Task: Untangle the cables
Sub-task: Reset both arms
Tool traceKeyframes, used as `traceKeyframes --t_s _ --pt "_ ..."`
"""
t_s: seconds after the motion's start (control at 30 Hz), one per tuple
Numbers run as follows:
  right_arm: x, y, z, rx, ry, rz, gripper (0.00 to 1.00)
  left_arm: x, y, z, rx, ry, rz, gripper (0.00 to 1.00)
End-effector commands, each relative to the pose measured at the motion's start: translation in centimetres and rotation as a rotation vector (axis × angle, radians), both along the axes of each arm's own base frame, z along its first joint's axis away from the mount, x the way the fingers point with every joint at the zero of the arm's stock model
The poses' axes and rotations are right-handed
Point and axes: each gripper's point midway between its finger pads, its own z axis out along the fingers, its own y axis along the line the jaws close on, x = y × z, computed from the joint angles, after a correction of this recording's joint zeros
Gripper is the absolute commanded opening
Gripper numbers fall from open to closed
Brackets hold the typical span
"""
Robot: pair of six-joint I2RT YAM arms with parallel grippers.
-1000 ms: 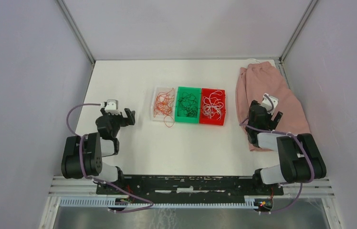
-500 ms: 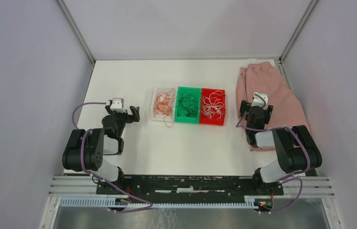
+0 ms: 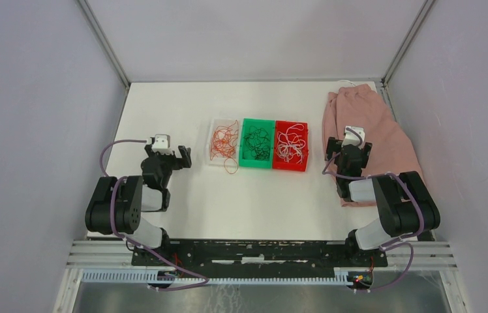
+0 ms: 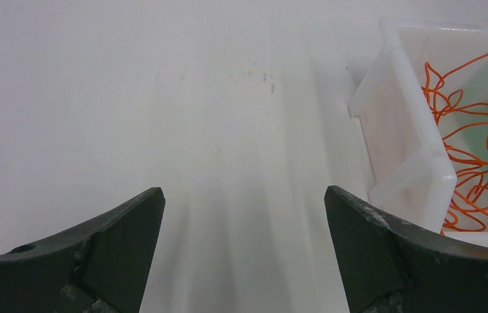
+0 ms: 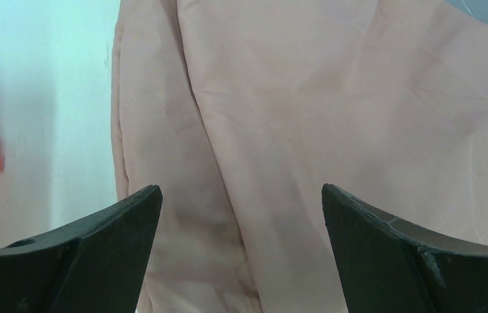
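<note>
Two grippers hover with jaws spread wide, holding nothing: left gripper [image 3: 181, 158] at 9 o'clock of the table [image 3: 163, 111], right gripper [image 3: 348, 149] at 3 o'clock, over the cloth [image 3: 372, 120]. Beyond, one orange loop [image 3: 230, 167] lies at 6 o'clock of the clear tray [image 3: 225, 120]. The cables [image 3: 223, 140] lie sorted: orange in clear, black in the green tray [image 3: 258, 120], white in the red tray [image 3: 291, 168].
</note>
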Motion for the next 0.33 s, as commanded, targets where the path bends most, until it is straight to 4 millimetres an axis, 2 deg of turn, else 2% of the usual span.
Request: traceKeyframes --t_s 0.0,0.3 --pt "0.65 -0.01 1.63 0.004 -0.062 0.003 0.99 0.52 0.54 1.47 0.057 -0.058 0.012 0.99" --pt "0.84 0.22 1.49 0.004 -0.056 0.021 0.99 0.52 0.55 1.46 0.057 -0.058 0.012 0.99"
